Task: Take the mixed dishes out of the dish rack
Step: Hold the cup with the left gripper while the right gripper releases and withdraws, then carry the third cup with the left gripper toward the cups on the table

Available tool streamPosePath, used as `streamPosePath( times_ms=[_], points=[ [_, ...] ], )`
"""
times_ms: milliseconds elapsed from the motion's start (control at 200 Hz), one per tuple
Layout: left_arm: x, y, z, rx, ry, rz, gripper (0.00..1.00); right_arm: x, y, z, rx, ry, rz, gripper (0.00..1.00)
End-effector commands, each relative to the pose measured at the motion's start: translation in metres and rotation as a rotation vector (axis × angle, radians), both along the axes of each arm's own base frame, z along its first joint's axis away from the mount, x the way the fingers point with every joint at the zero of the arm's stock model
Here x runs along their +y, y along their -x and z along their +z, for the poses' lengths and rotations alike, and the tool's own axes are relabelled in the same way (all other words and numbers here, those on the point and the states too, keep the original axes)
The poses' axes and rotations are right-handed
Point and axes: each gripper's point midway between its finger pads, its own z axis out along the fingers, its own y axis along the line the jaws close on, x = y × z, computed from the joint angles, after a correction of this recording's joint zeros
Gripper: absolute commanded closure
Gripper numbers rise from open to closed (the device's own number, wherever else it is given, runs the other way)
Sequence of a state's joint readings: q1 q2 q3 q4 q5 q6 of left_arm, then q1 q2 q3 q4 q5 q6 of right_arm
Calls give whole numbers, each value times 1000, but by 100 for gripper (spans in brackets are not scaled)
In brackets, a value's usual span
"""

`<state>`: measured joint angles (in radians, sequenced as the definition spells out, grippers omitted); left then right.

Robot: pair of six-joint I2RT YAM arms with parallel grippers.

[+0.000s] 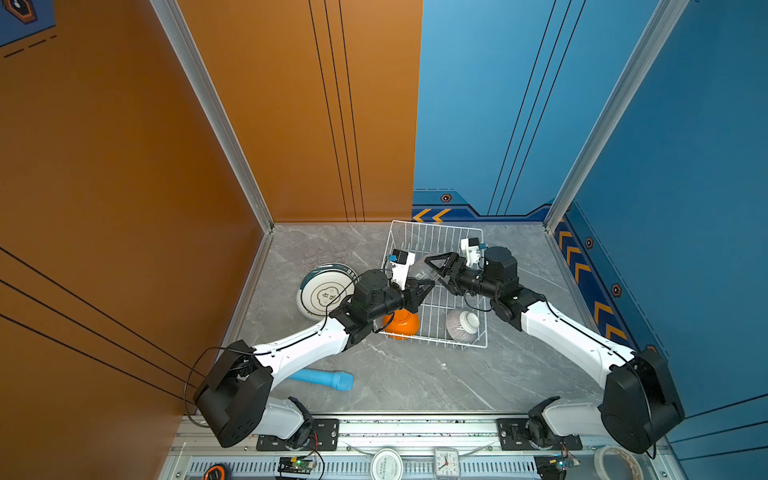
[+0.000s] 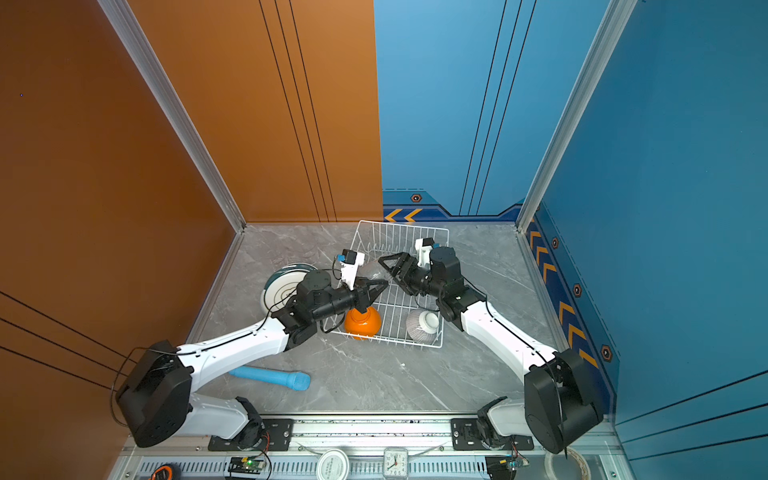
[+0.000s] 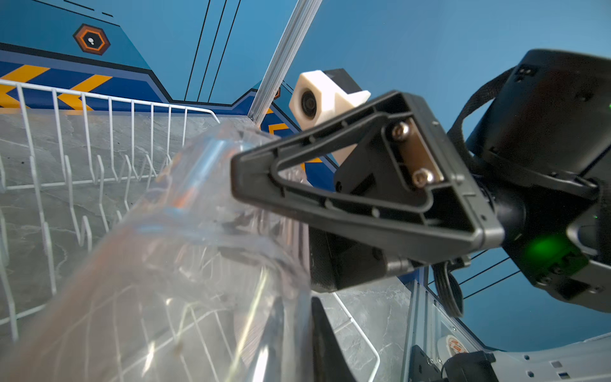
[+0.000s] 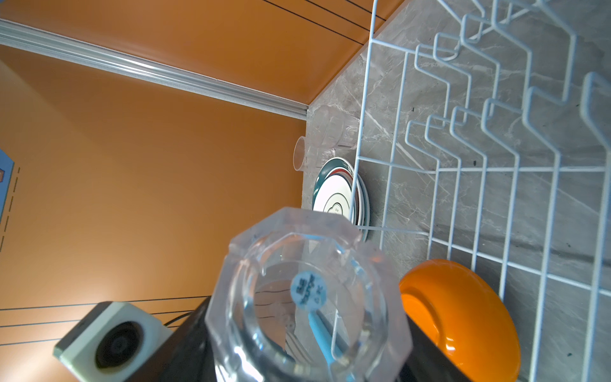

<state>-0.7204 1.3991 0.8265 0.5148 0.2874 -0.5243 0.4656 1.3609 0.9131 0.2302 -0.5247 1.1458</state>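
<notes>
Above the white wire dish rack (image 1: 436,232) (image 2: 399,232) my two grippers meet at a clear glass tumbler (image 3: 185,264) (image 4: 307,251). My left gripper (image 1: 431,284) (image 3: 297,347) is shut on the tumbler's wall, one finger inside and one outside. My right gripper (image 1: 434,272) (image 4: 307,357) straddles its thick base; whether it still presses the glass does not show. An orange bowl (image 1: 401,324) (image 4: 463,314) and a grey-striped bowl (image 1: 461,326) lie upside down at the rack's near end. Stacked plates (image 1: 326,295) (image 4: 334,195) sit on the table left of the rack.
Two more clear tumblers (image 4: 330,132) lie on the table beyond the plates, near the orange wall. A light-blue cylinder (image 1: 324,379) lies at the front left beside my left arm. A clock (image 1: 446,463) and a tape roll (image 1: 619,461) sit on the front rail.
</notes>
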Motion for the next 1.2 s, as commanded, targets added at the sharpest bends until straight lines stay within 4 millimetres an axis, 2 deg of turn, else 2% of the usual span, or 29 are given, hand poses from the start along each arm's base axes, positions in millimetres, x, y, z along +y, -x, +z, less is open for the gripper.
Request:
streamPosePath(
  times_ms=[0,270,666,811,991,1196],
  points=[
    [4,-7,15,-33,21,45,100,7,6,-1,-31,5,48,18],
    [13,-11,7,-10,-25,100,100,0,4,-3,-33,10,18,10],
    [22,-16,10,-21,-66,148,100,-9,-1,-12,-34,40,-9,9],
    [32,-22,9,-18,-108,200,100,-25,0,-25,-27,115,-53,9],
    [53,-36,13,-18,-137,279,100,-52,5,-33,-52,293,-127,9],
    [88,-61,24,-34,-200,418,100,-79,14,-33,-90,441,-189,8]
  ],
)
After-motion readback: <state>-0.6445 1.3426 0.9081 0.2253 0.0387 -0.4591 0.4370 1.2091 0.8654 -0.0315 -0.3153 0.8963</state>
